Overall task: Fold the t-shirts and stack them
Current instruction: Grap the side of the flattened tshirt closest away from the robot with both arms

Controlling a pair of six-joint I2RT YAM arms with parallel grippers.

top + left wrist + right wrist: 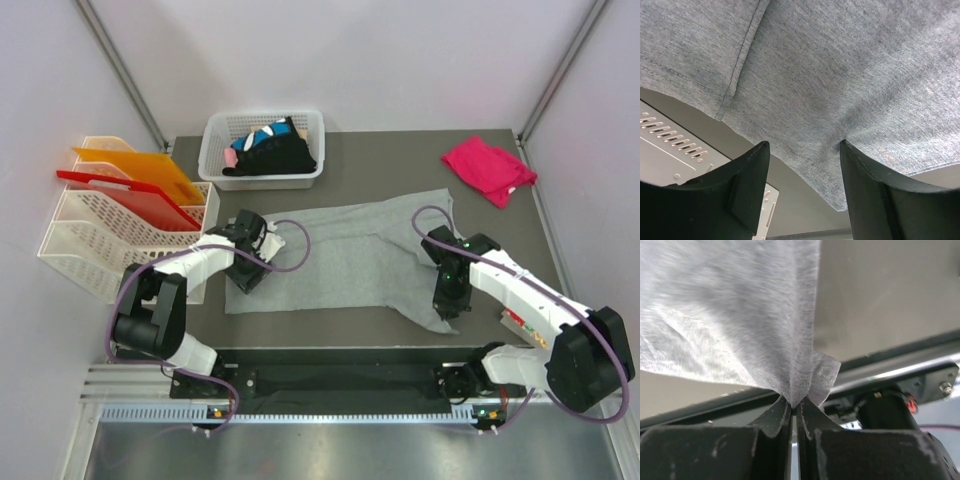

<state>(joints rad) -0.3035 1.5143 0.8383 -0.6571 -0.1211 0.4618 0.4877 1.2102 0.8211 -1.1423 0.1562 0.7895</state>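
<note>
Two grippers sit at the near edge of the large grey t-shirt (345, 255), which lies spread out mid-table: the right gripper (795, 407) is pinched tight on the shirt's near right corner, while the left gripper (802, 150) stands with its fingers wide apart at the near left corner, holding nothing. The pink t-shirt (488, 168) lies crumpled near the table's far right corner, well apart, and black t-shirts with blue-white patches (268, 152) are heaped in a white basket (212, 150) at the far edge
</note>
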